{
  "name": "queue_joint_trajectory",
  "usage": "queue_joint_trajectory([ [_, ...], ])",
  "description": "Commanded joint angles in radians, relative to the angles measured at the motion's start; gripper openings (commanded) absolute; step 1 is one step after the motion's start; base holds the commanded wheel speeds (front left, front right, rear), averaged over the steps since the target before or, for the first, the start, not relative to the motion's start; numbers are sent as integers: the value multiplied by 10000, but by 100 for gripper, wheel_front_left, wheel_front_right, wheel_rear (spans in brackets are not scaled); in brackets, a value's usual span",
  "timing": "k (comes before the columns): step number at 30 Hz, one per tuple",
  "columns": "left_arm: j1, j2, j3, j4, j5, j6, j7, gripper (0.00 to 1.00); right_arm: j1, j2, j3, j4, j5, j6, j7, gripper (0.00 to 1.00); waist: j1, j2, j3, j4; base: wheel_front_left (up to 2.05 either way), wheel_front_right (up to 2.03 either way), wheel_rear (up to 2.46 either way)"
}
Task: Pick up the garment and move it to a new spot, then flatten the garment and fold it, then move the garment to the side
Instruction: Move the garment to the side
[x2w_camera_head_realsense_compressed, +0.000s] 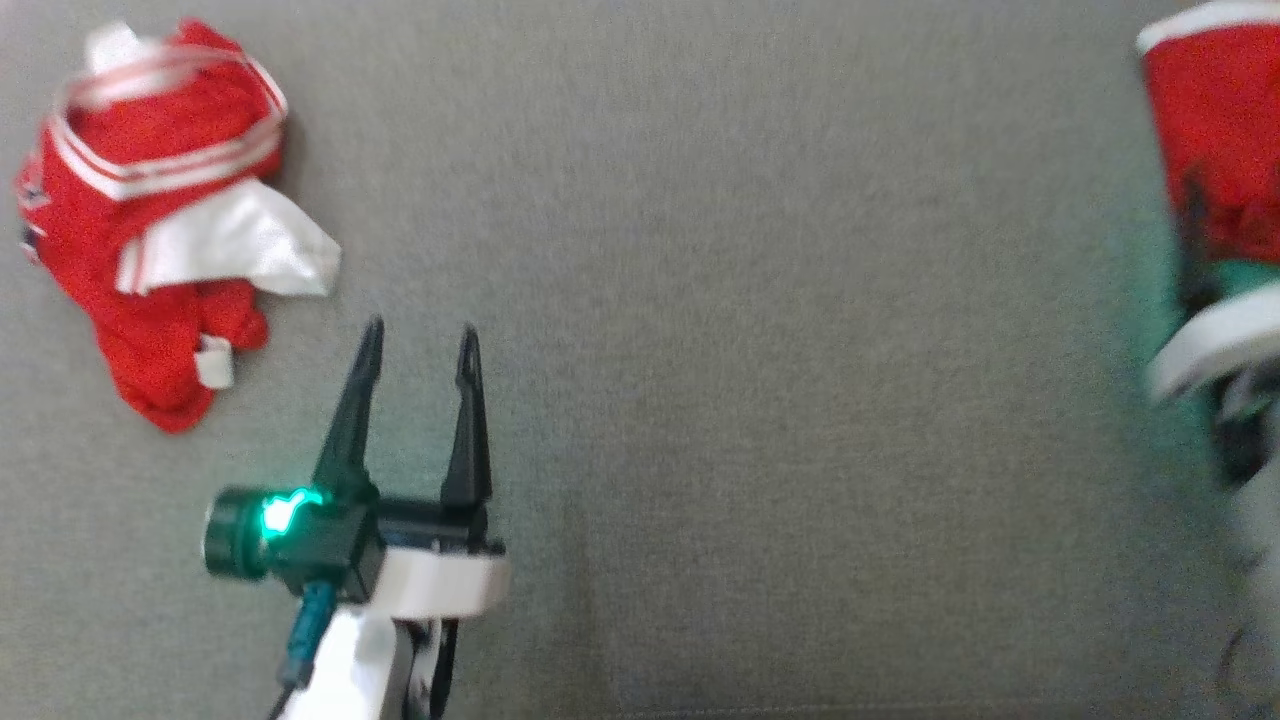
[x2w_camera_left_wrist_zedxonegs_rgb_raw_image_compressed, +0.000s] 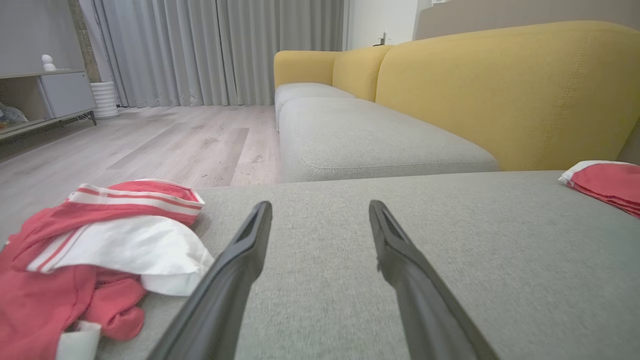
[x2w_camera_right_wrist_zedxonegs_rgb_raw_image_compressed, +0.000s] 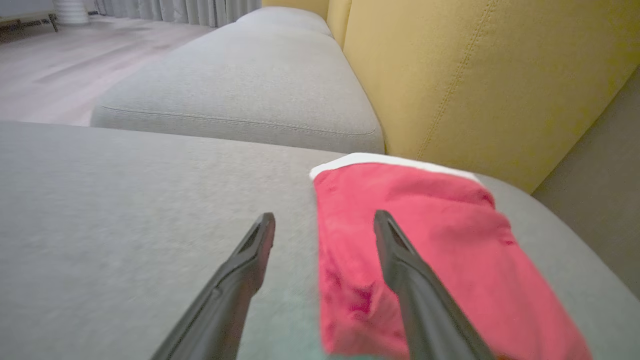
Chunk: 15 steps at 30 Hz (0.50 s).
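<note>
**Figure. Progress of the fold-and-set-aside task, seen from the head and both wrists.**

The folded garment (x2w_camera_right_wrist_zedxonegs_rgb_raw_image_compressed: 450, 220), red with a white edge, lies as a compact flat packet at the far right of the grey seat cushion (x2w_camera_head_realsense_compressed: 750, 350), close to the yellow backrest (x2w_camera_right_wrist_zedxonegs_rgb_raw_image_compressed: 475, 75). The right hand (x2w_camera_right_wrist_zedxonegs_rgb_raw_image_compressed: 324, 217) hovers over the packet's left edge with its two fingers spread apart and nothing between them. One finger crosses above the red cloth and the other above bare cushion (whether either tip touches the fabric cannot be told).

The left hand (x2w_camera_head_realsense_compressed: 420, 332) is likewise released and empty. It is poised over bare cushion in the near left part of the scene, fingers pointing away from the robot.

To its far left a second red-and-white garment (x2w_camera_head_realsense_compressed: 150, 200) lies in a crumpled heap, with striped trim and a white panel showing. It is near the left hand but apart from it.

Judged from this arrangement, the cycle for the right-hand piece looks complete: it is flattened, folded and placed at the side, well apart from the open middle of the cushion. If the heap on the left belongs to the same task, all of its steps are yet to be done: picking up, moving to the clear middle, flattening, folding and setting aside.
</note>
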<state>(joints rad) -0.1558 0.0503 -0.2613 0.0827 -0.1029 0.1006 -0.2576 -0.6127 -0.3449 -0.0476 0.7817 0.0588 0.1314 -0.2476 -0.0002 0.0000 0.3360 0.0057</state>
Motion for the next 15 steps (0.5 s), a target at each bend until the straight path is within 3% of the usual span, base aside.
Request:
queue_joint_trajectory([
  [1,103,-1,317,-178,113,-32,-42,100,365,-16,144,-423,69,-7,-122,100,2,0,-1327,84,0,0,0],
  [8,800,-1,557,936,117,-146,-42,100,4032,2212,1150,-3682,924,-7,-138,100,2,0,-3431,368,0,0,0],
  [15,791,-1,630,1540,55,-454,-42,100,5754,2808,1418,-4573,692,-7,-140,100,2,0,-4051,628,0,0,0],
])
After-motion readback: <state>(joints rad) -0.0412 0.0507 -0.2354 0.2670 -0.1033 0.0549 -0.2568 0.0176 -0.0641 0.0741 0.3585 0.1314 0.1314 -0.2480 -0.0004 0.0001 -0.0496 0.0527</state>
